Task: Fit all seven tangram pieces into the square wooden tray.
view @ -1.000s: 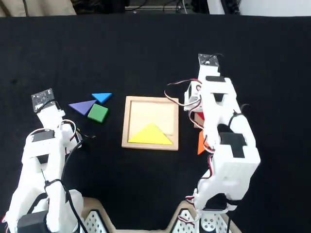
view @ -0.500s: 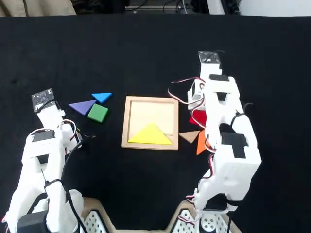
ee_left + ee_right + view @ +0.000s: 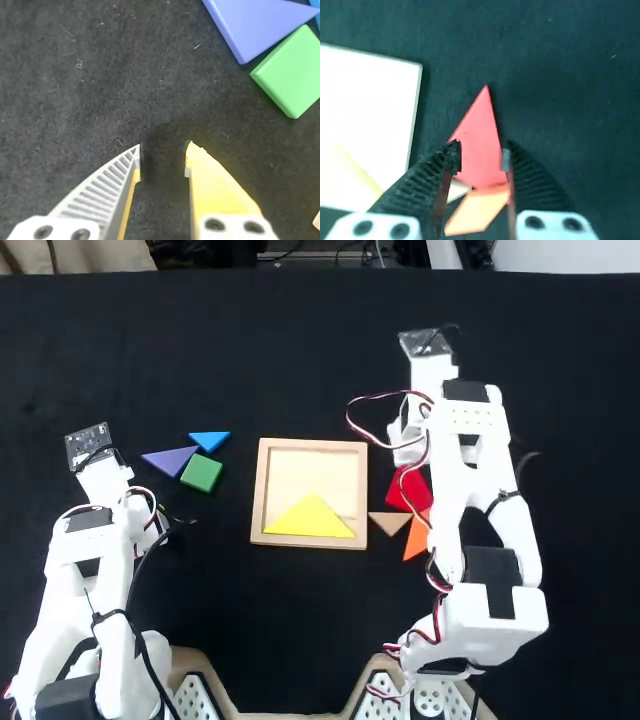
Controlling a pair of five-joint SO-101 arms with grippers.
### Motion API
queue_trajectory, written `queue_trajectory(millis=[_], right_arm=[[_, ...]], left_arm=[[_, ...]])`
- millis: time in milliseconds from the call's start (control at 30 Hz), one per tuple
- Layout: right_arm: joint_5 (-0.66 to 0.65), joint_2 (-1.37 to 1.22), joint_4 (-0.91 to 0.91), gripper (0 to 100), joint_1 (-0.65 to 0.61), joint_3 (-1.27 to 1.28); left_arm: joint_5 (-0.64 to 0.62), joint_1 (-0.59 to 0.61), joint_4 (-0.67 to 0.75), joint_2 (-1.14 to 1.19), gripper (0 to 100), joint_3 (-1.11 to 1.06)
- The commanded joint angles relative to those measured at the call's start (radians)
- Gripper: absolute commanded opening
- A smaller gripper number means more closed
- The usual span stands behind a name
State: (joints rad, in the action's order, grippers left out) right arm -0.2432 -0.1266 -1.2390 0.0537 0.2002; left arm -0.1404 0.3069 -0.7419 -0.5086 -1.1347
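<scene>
Now the red triangle (image 3: 479,131) looks picked for the tray (image 3: 258,490).
Nearest, tan piece (image 3: 390,523) and orange piece (image 3: 417,537) wait. The right gripper (image 3: 480,153) is partly open over red just beside the tray, likely for the space above yellow (image 3: 310,517). The left gripper (image 3: 162,160) rests slightly open, empty, near purple (image 3: 250,25) and green (image 3: 292,82).

We see a table (image 3: 300,340) covered in black cloth. A square wooden tray (image 3: 258,490) lies on it near the middle. To the tray's left, well apart from it, lie a blue triangle (image 3: 209,440), a purple triangle (image 3: 172,459) and a green square (image 3: 201,473), close together. Just right of the tray lie a tan triangle (image 3: 389,522) and an orange piece (image 3: 416,540), with a red triangle (image 3: 408,488) beside them.
</scene>
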Motion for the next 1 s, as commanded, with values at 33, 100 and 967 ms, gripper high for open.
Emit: queue_trajectory(millis=[33,100,967], right_arm=[[-0.078,0.059,-0.057,36.7,-0.026,0.024],[-0.097,0.051,-0.035,37.5,-0.046,0.061],[-0.107,-0.07,0.244,37.5,-0.083,0.24]], left_arm=[[0.008,-0.012,0.015,-0.026,16,0.004],[0.008,-0.012,0.015,-0.026,16,0.004],[0.008,-0.012,0.015,-0.026,15,0.004]])
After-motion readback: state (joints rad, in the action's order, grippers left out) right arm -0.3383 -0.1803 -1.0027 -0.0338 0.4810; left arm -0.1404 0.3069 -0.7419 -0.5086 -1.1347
